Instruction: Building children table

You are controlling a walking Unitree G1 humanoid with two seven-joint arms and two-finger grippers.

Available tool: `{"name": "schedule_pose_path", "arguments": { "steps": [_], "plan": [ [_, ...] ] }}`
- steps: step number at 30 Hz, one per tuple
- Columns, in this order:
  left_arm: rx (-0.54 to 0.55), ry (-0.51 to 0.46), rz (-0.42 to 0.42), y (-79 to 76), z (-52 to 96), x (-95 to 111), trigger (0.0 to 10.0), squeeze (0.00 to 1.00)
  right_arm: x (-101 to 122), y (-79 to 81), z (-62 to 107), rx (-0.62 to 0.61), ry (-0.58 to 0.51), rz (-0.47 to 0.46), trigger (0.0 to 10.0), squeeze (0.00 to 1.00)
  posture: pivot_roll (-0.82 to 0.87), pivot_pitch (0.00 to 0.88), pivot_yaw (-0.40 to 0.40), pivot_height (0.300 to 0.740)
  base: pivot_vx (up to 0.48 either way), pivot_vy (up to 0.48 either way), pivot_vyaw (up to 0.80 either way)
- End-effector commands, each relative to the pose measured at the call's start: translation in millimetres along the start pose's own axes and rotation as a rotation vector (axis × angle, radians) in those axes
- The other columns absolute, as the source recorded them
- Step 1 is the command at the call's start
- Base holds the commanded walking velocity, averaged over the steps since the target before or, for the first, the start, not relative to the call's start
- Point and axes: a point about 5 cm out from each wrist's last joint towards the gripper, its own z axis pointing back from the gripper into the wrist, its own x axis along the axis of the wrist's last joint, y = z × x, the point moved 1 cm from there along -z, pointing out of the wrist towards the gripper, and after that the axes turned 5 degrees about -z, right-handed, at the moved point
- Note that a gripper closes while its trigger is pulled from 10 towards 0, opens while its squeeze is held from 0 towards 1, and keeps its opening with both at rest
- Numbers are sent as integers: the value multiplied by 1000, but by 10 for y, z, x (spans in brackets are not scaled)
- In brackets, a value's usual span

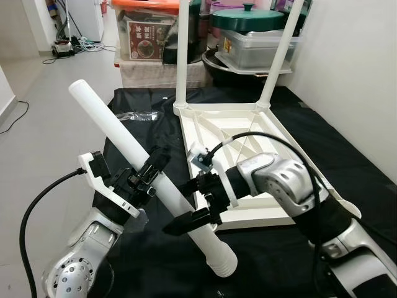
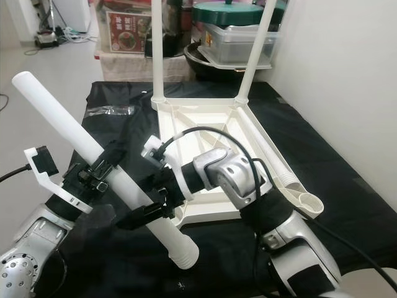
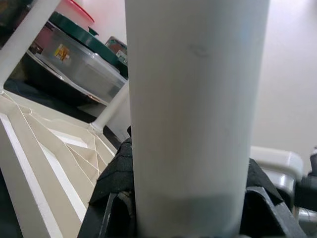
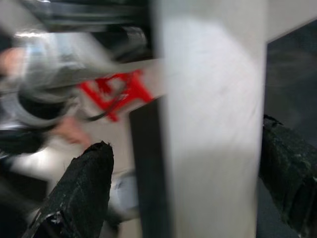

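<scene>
Black cloth (image 1: 347, 149) covers a work table by a white wall, and the white table top (image 1: 248, 133) lies upside down on it. 2 legs (image 1: 183, 56) already stand up from its far corners. Behind them are storage boxes (image 1: 149, 34) and a pot with a green lid (image 1: 248, 17).

The left gripper holds 1 loose white table leg (image 1: 111, 121) in the air, in front of the table top and to its left. It tilts, with the plain end up high on the left and the ribbed end (image 1: 222, 259) low, near the cloth. The left gripper (image 1: 147, 174) is closed around the middle of the leg. The right gripper (image 1: 198, 208) is lower down, and its fingers sit on both sides of the leg, but not closed on it, as far as I can tell.

This leg looks like a hollow plastic tube, so it is probably light and stiff. It is smooth, so it could slip or spin. Holding it at the middle seems best, leaving the ribbed end free to go into an empty corner socket (image 2: 308, 202).
</scene>
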Motion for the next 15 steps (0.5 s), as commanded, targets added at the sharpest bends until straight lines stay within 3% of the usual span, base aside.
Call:
{"name": "schedule_pose_path", "arguments": {
  "steps": [1, 6, 7, 8, 11, 12, 15],
  "plan": [
    [-31, -4, -1, -41, -49, -1, 0, 0, -90, -48, -77, -48, 31, -25, 10000, 0, 83, 0, -84, 740, 0, 0, 0],
    [-34, -4, -2, -48, -60, -17, 0, 0, -120, -172, -190, -147, 21, -47, 10000, 0, 91, 0, -85, 740, 0, 0, 0],
    [-33, -4, 0, -52, -58, -29, 0, 0, -122, -209, -223, -177, 11, -56, 8157, 0, 94, 0, -88, 740, 0, 0, 0],
    [-32, -5, 2, -56, -53, -39, 0, 0, -127, -231, -249, -195, 4, -63, 3922, 0, 94, 0, -88, 740, 0, 0, 0],
    [-31, -5, 4, -59, -48, -47, 0, 0, -130, -232, -261, -202, -1, -66, 3922, 0, 94, 0, -88, 740, 0, 0, 0],
    [-31, -6, 6, -63, -44, -54, 0, 0, -132, -225, -269, -203, -10, -71, 0, 0, 95, 0, -90, 740, 0, 0, 0],
    [-29, -2, 7, -66, -41, -70, 0, 0, -125, -185, -271, -189, -33, -75, 0, 0, 92, 0, -89, 740, 0, 0, 0]
  ]
}}
